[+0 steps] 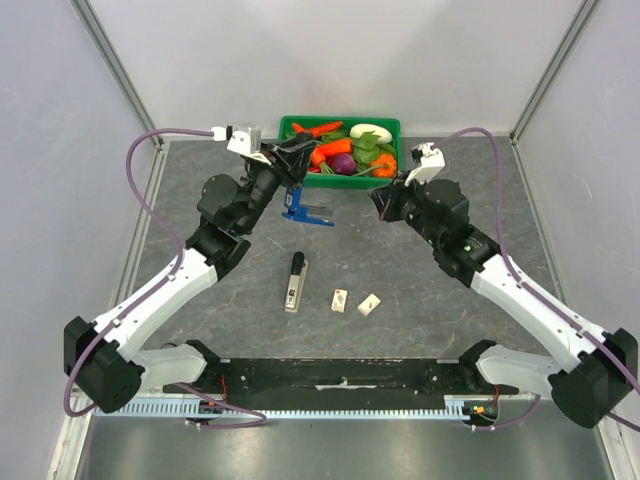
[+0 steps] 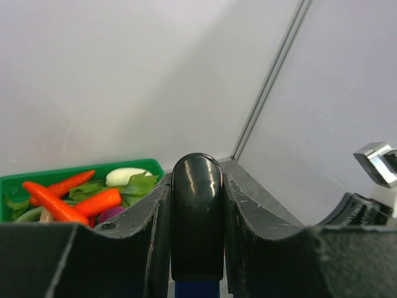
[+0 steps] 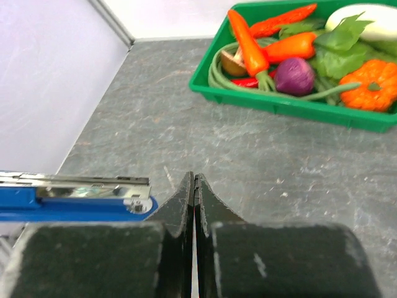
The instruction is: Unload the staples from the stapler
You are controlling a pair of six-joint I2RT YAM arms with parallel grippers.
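Obs, top view: long, narrow cream-white stapler [image 1: 296, 282] w/ black parts lies flat on the grey mottled table [image 1: 420, 290], centre-front, between the two arm bases. Black end points toward the far side. Nothing touches it; both grippers are well apart from it.

Just to its right: two small whitish blocks [image 1: 340, 300] [image 1: 369, 305], side by side, not touching the stapler.

L gripper [image 1: 292, 190] is up near the green plastic tray [image 1: 390, 122] of toy vegetables [image 1: 345, 150]. It is pinching a blue-and-black stapler [image 1: 306, 212]. L wrist view: fingers [image 2: 149, 236] clamp either side of its rounded glossy black end [image 2: 196, 211], w/ a blue part showing below.

R gripper [image 1: 383, 205] is right of that stapler, not in contact. R wrist view: jaws pressed together, no gap, nothing between them. Blue-and-black stapler seen at left edge of that view [image 3: 68, 205], w/ a silver metal rail lying along the top of the blue base; tip sits just beside the R fingers [image 3: 205, 205]. Contact there: cannot tell.
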